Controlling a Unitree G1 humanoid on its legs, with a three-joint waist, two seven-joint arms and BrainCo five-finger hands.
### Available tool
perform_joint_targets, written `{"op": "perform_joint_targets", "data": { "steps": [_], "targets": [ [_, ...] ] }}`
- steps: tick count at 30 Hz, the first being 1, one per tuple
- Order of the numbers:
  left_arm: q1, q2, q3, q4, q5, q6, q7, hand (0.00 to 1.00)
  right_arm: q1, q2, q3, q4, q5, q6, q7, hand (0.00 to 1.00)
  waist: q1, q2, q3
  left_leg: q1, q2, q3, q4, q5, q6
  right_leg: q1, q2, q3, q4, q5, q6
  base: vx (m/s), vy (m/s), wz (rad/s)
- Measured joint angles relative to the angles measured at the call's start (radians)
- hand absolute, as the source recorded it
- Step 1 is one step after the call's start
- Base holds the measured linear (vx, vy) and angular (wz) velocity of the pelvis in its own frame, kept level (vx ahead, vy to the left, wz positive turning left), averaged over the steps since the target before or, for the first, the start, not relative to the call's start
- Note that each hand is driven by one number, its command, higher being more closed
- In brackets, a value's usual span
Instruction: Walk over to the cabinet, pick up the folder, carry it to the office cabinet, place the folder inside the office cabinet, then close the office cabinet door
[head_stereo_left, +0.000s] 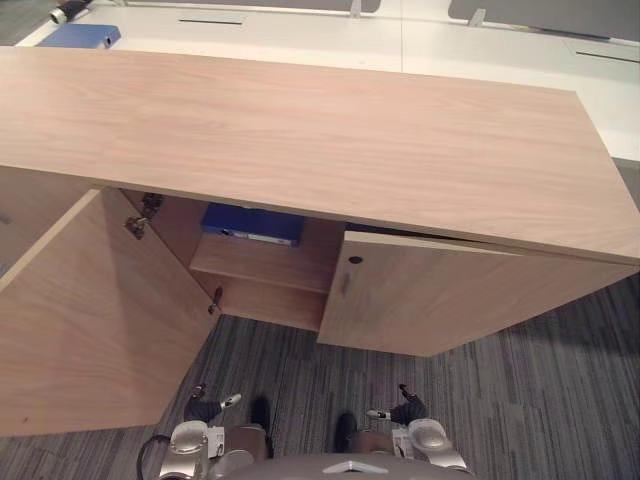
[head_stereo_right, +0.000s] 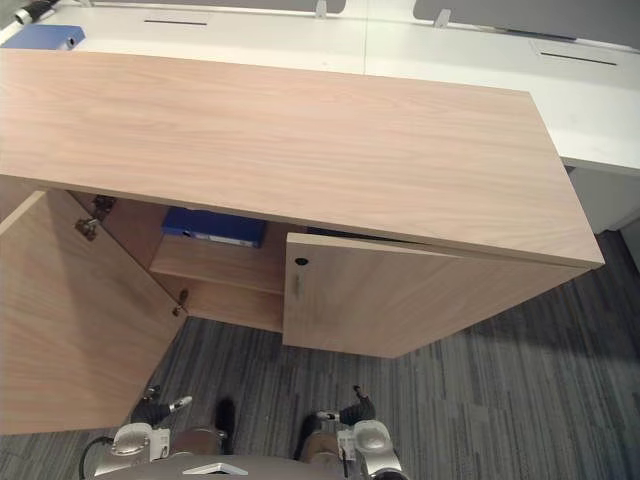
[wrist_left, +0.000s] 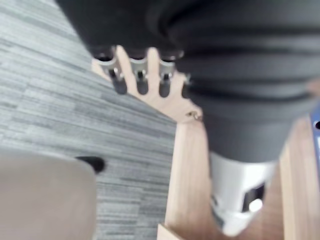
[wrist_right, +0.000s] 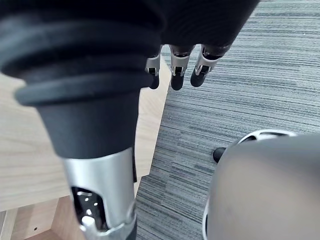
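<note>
Left hand (head_stereo_left: 205, 408), right hand (head_stereo_left: 408, 408) hang relaxed; folder (head_stereo_left: 252, 224) in cabinet (head_stereo_left: 300, 140).

Behind the wooden cabinet (head_stereo_left: 300, 130) we see a white desk (head_stereo_left: 300, 45), and a thin seam divides its top into two parts. On its far left corner lies a blue binder (head_stereo_left: 80, 36), flat on the surface. Just beside the binder, at the very edge of the view, rests a small black and silver cylinder (head_stereo_left: 70, 11); we cannot tell what it is. A narrow dark slot (head_stereo_left: 210, 20) is cut into the desk top, and a second slot (head_stereo_left: 605, 55) is far to the right. Grey panels (head_stereo_left: 540, 15) stand along the back edge of the desk. The floor is a grey carpet (head_stereo_left: 520, 400) with fine darker and lighter stripes.
</note>
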Motion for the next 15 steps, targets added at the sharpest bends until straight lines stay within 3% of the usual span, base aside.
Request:
{"op": "perform_joint_targets", "data": {
  "steps": [3, 4, 7, 15],
  "targets": [
    [0.005, -0.009, 0.0, -0.001, 0.0, -0.001, -0.006, 0.0, -0.004, -0.014, -0.019, 0.0, 0.006, 0.0, -0.012, 0.0, -0.023, 0.054, -0.023, 0.097, 0.023, 0.041, -0.171, -0.03, 0.009, -0.007, 0.029, -0.026, -0.043, 0.028, 0.012, -0.05, 0.132, 0.39],
    [-0.003, 0.001, 0.002, -0.001, 0.001, -0.001, -0.006, 0.0, -0.007, -0.002, -0.041, 0.009, 0.015, 0.005, -0.015, 0.0, -0.019, 0.04, -0.022, 0.117, 0.018, 0.04, -0.233, -0.003, 0.04, 0.001, 0.038, -0.036, -0.079, 0.057, 0.019, -0.04, 0.122, 0.35],
    [0.024, 0.024, 0.002, 0.002, 0.005, 0.001, -0.005, 0.0, 0.009, 0.05, -0.046, 0.019, 0.021, 0.005, -0.016, 0.0, -0.013, 0.012, -0.035, 0.141, -0.004, 0.012, -0.288, 0.034, 0.05, 0.058, 0.048, -0.043, -0.184, 0.123, 0.032, -0.01, 0.058, 0.22],
    [0.045, 0.016, 0.011, 0.03, 0.005, 0.007, -0.003, 0.0, -0.011, 0.041, -0.047, 0.055, 0.019, 0.006, -0.017, 0.0, -0.004, 0.025, -0.043, 0.184, -0.012, -0.031, -0.343, 0.073, 0.054, 0.104, 0.057, -0.055, -0.194, 0.126, 0.023, -0.04, -0.003, 0.13]
  ]
}}
